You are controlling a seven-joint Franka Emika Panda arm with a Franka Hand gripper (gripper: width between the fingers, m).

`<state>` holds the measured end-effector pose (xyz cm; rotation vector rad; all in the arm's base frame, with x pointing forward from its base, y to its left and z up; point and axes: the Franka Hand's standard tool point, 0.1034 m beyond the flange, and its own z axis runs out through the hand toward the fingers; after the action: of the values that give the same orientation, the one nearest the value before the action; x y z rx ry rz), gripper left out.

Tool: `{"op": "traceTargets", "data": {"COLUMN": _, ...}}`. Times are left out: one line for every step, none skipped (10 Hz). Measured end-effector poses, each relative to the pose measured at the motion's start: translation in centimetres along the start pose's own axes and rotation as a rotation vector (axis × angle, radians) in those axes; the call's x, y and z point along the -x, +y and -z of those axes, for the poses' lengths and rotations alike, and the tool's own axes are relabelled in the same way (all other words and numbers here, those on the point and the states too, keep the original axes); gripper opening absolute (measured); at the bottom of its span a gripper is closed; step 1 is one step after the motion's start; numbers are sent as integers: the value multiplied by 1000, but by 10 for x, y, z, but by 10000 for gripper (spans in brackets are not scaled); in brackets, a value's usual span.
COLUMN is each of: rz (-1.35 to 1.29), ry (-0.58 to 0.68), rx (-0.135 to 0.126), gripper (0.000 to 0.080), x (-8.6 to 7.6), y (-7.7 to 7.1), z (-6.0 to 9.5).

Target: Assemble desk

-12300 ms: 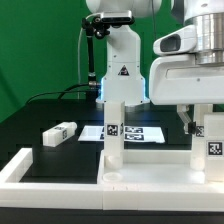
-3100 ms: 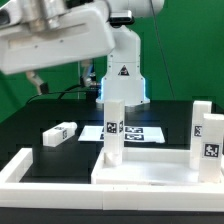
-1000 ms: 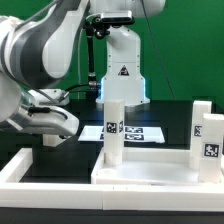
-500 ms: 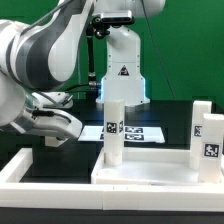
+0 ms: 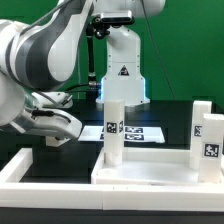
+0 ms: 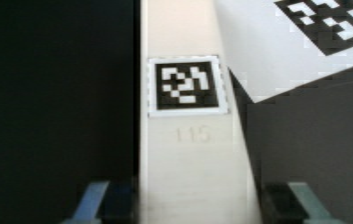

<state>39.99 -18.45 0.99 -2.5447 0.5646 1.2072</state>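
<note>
The white tabletop slab lies at the front. Three leg blocks stand upright on it, one near the middle and two at the exterior view's right. A fourth white leg block with a square tag lies flat on the black table. My gripper is closed on it, with a finger against each side of the block. In the exterior view the gripper is low at the left, and the arm hides this leg.
The marker board lies behind the middle leg and shows in the wrist view beside the lying leg. A white border rail runs along the front left. The robot base stands at the back.
The arm has swung from the exterior view's right to the left and come down over the lying leg, which it now hides. In the last second it has barely moved.
</note>
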Motion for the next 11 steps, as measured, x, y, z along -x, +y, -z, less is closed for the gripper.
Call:
{"op": "traceTargets", "data": {"rz": 0, "ry": 0, "rx": 0, "gripper": 288, "x": 0, "y": 0, "z": 0}}
{"op": "traceTargets", "data": {"rz": 0, "ry": 0, "rx": 0, "gripper": 289, "x": 0, "y": 0, "z": 0}}
{"op": "traceTargets", "data": {"rz": 1, "ry": 4, "rx": -1, "gripper": 289, "x": 0, "y": -1, "z": 2}}
{"op": "traceTargets", "data": {"rz": 16, "ry": 5, "rx": 4, "gripper": 289, "x": 11, "y": -6, "z": 22}}
{"op": "traceTargets", "data": {"rz": 30, "ry": 26, "rx": -9, "gripper": 289, "x": 22, "y": -17, "z": 43}}
{"op": "traceTargets", "data": {"rz": 32, "ry": 53, "rx": -21, "gripper": 289, "x": 36, "y": -30, "z": 66}}
{"op": "traceTargets", "data": {"rz": 38, "ry": 52, "rx": -33, "gripper": 289, "x": 50, "y": -36, "z": 83}}
{"op": "traceTargets", "data": {"rz": 38, "ry": 107, "rx": -26, "gripper": 289, "x": 41, "y": -31, "z": 87}}
{"op": "traceTargets", "data": {"rz": 41, "ry": 189, "rx": -15, "gripper": 289, "x": 33, "y": -31, "z": 90}}
{"op": "traceTargets", "data": {"rz": 46, "ry": 230, "rx": -16, "gripper": 290, "x": 36, "y": -34, "z": 91}}
{"op": "traceTargets", "data": {"rz": 47, "ry": 303, "rx": -8, "gripper": 290, "x": 32, "y": -34, "z": 95}}
